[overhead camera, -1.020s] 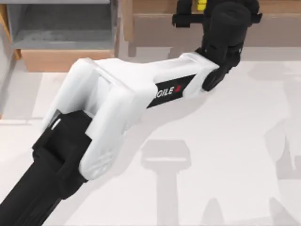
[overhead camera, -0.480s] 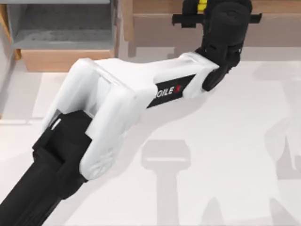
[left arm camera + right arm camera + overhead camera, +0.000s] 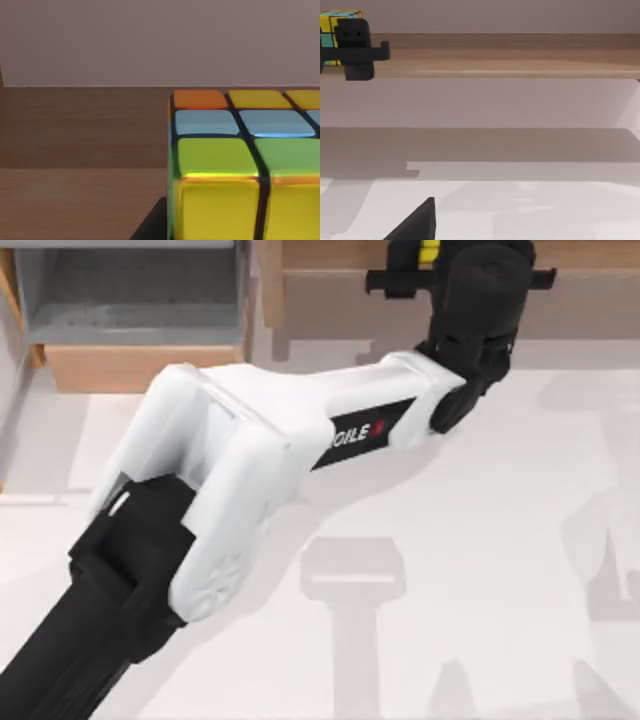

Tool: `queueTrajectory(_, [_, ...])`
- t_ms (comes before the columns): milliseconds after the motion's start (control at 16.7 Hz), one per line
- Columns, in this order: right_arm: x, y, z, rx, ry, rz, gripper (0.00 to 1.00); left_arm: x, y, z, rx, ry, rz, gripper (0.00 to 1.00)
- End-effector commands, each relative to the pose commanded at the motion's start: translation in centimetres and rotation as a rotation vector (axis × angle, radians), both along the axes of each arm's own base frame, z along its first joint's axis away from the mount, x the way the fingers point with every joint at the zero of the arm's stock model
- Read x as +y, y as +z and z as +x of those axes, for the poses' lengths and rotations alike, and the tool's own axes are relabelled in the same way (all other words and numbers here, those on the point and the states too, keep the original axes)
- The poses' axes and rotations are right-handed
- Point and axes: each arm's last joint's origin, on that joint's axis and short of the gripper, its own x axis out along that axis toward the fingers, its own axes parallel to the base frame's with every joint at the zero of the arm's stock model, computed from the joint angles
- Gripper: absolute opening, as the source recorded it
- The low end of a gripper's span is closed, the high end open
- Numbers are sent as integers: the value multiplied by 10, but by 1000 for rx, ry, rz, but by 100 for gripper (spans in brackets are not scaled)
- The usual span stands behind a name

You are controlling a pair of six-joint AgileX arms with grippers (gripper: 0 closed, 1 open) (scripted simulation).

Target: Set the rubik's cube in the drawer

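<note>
The rubik's cube (image 3: 428, 252) sits on the long brown shelf (image 3: 340, 255) at the table's far edge, right of centre. My left arm reaches across the table to it, and my left gripper (image 3: 432, 262) is shut on the cube. In the left wrist view the cube (image 3: 235, 160) is very close, showing yellow, green, blue and orange tiles. One dark fingertip (image 3: 150, 227) presses against its side. The right wrist view catches the left gripper (image 3: 352, 47) and the cube (image 3: 327, 25) from afar. The drawer (image 3: 130, 310) stands open at the far left, grey inside, with a tan front panel (image 3: 140, 367).
The shelf board (image 3: 510, 55) runs across the far side, with a pale wall behind it. The white table (image 3: 480, 540) spreads in front, crossed by arm shadows. A dark part of my right gripper (image 3: 417, 222) shows well back from the shelf.
The left gripper's finger beside the cube has moved in towards it, and the wrist has shifted slightly. The cube remains on the shelf.
</note>
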Motion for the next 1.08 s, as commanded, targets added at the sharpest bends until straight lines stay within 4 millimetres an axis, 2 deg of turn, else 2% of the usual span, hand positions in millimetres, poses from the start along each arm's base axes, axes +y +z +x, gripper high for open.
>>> queueTrajectory(180, [0,0,0,0,0,0,100,-1,2,-2,-3,-2,-2,0])
queueTrajectory(240, [0,0,0,0,0,0,100,-1,10,-2,-20,4,-19,0])
queueTrajectory(480, [0,0,0,0,0,0,100,-3,77,-14,-182,36,-219,0])
queueTrajectory(600, [0,0,0,0,0,0,100,-3,93,-21,-213,45,-263,0])
queueTrajectory(720, [0,0,0,0,0,0,100,-3,78,-21,-177,47,-205,0])
queueTrajectory(900, [0,0,0,0,0,0,100,-6,33,-22,-57,13,-47,0])
queueTrajectory(1080, [0,0,0,0,0,0,100,-2,21,-22,-2,-4,0,0])
